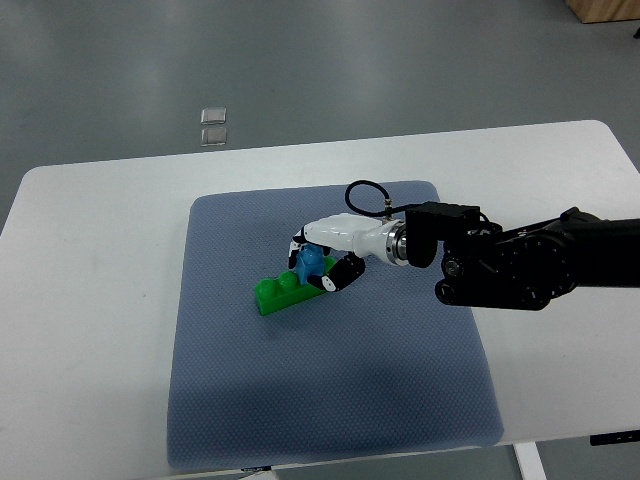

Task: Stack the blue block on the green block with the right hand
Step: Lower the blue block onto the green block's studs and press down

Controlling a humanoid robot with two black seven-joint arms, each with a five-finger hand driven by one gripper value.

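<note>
A green block [275, 294] with round studs lies on the blue-grey mat [330, 400], slightly left of the mat's centre. My right hand [318, 262] reaches in from the right edge, its white and black fingers curled around a blue block [309, 263]. The blue block sits over the green block, just right of its middle, touching or just above it; the fingers hide the contact. The left arm does not show.
The mat lies on a white table [90, 330]. Two small clear squares [213, 126] lie on the grey floor beyond the table's far edge. A wooden corner [605, 10] shows at the top right.
</note>
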